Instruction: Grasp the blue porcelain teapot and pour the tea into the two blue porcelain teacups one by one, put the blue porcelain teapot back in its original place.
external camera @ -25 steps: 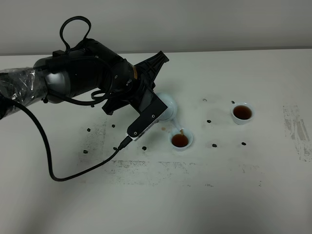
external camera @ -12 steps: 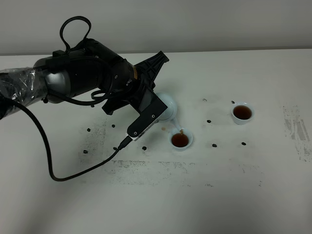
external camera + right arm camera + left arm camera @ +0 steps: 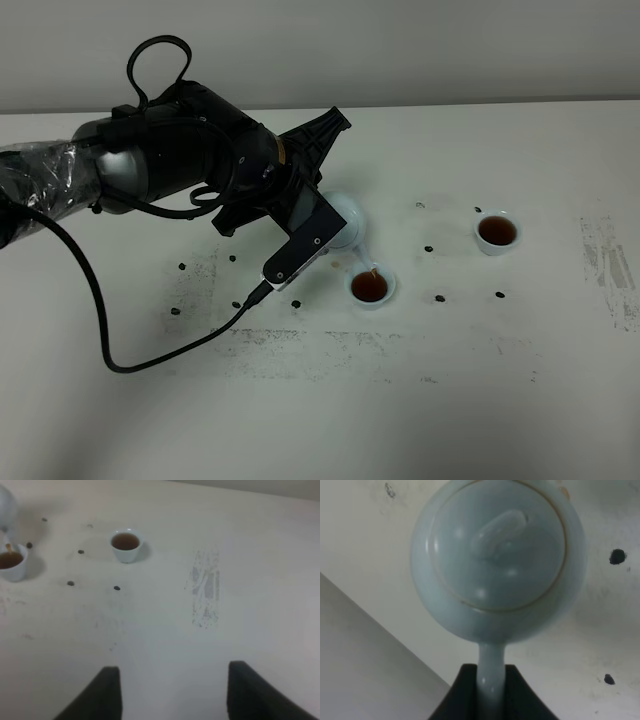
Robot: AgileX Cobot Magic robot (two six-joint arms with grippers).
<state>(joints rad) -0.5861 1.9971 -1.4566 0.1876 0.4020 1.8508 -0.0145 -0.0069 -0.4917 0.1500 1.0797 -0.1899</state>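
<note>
The blue porcelain teapot [image 3: 346,219] is a pale sky-blue, glossy, round vessel with a knobbed lid [image 3: 501,532] seated in place. It is raised off the tabletop and tilted, its short spout pointing down toward the nearer teacup [image 3: 371,288]. A thin brown stream runs from the spout into that cup. The handle [image 3: 491,672] is clamped.

The two teacups are small, pale-blue, handleless bowls with flaring rims, both upright on the tabletop. The nearer teacup stands directly beneath the spout and holds dark brown tea. The farther teacup [image 3: 497,232] stands well apart to the right, also holding brown tea.
</note>
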